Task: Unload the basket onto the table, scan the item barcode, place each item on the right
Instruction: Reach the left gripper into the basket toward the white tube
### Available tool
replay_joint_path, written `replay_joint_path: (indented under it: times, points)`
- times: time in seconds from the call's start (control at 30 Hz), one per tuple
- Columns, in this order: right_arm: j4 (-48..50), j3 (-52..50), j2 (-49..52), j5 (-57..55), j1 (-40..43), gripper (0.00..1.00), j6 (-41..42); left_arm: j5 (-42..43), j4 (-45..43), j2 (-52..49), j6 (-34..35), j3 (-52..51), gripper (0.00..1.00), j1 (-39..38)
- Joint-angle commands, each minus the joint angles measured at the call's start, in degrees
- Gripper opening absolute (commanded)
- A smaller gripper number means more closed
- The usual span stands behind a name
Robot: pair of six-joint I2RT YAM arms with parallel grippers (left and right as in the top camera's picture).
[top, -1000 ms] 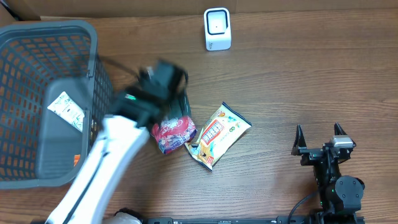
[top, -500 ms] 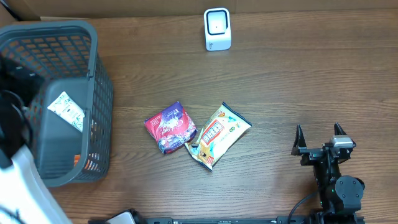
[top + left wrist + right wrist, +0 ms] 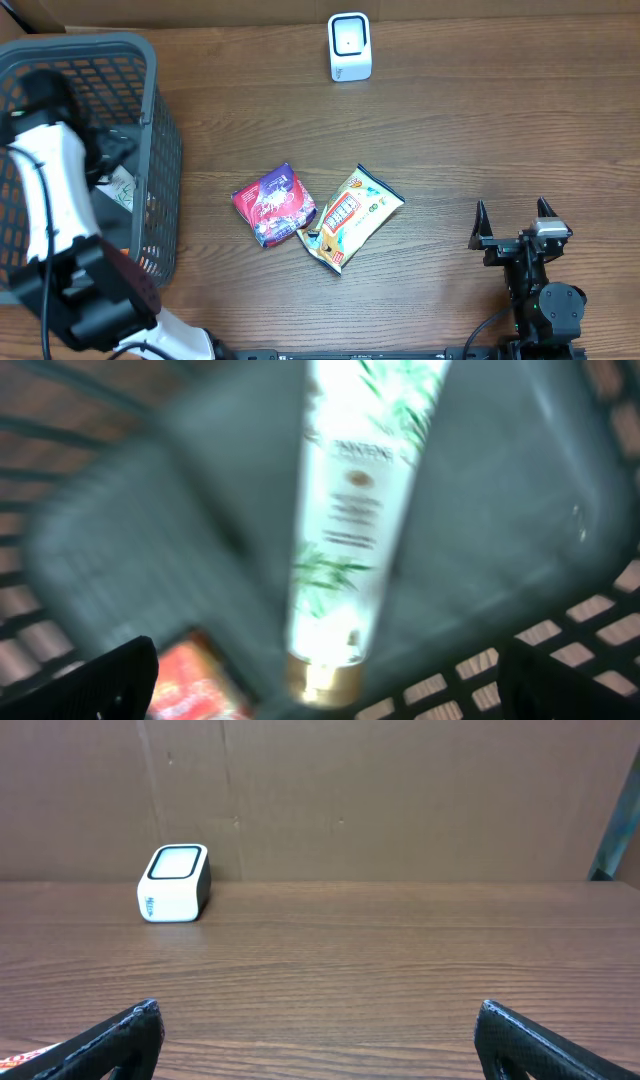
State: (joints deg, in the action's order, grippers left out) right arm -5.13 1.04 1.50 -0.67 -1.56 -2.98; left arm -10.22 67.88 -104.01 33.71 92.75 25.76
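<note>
My left gripper (image 3: 112, 148) is down inside the grey basket (image 3: 160, 130), open and holding nothing. In the left wrist view its jaws (image 3: 327, 650) stand wide above a white tube with a gold cap (image 3: 345, 510), blurred, lying on the basket floor. A red packet (image 3: 195, 685) lies beside the cap. The white barcode scanner (image 3: 350, 47) stands at the table's far edge, also in the right wrist view (image 3: 173, 882). My right gripper (image 3: 515, 215) rests open near the front right, empty (image 3: 318, 1010).
A red and purple packet (image 3: 272, 205) and a yellow and white snack packet (image 3: 350, 218) lie side by side mid-table. A cardboard wall (image 3: 400, 790) backs the table. The basket's mesh walls surround my left gripper.
The left arm has swung from the packets at mid-table leftward and now reaches down into the basket. The right arm has not moved.
</note>
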Motion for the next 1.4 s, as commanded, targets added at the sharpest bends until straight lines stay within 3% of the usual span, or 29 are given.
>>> replay_joint_path:
  times: [0.0, 0.43, 0.47, 0.57, 0.77, 1.0, 1.37]
  points:
    - [0.42, -0.57, -0.35, -0.52, 0.09, 1.0, 0.22, 1.99, -2.64, -3.54, 1.31, -4.83, 1.0, -3.19]
    - [0.42, -0.57, -0.35, -0.52, 0.09, 1.0, 0.22, 2.14, -10.16, -8.22, 3.17, -13.73, 1.0, -3.28]
    - [0.42, -0.57, -0.35, -0.52, 0.09, 1.0, 0.22, 2.16, -10.45, -8.22, 3.17, -14.08, 0.96, -3.28]
    - [0.42, -0.57, -0.35, -0.52, 0.09, 1.0, 0.2, 2.14, -10.47, -8.22, 3.13, -14.27, 0.7, -3.28]
    - [0.42, -0.57, -0.35, -0.52, 0.09, 1.0, 0.22, 2.1, -9.22, -7.93, 3.1, -14.14, 0.27, -3.28]
    - [0.42, -0.57, -0.35, -0.52, 0.09, 1.0, 0.22, -1.97, -0.31, -5.88, 3.1, -7.65, 0.19, -3.28]
    - [0.42, -0.57, -0.35, -0.52, 0.09, 1.0, 0.2, -6.27, 18.53, 2.29, 0.48, 20.28, 0.14, -3.28]
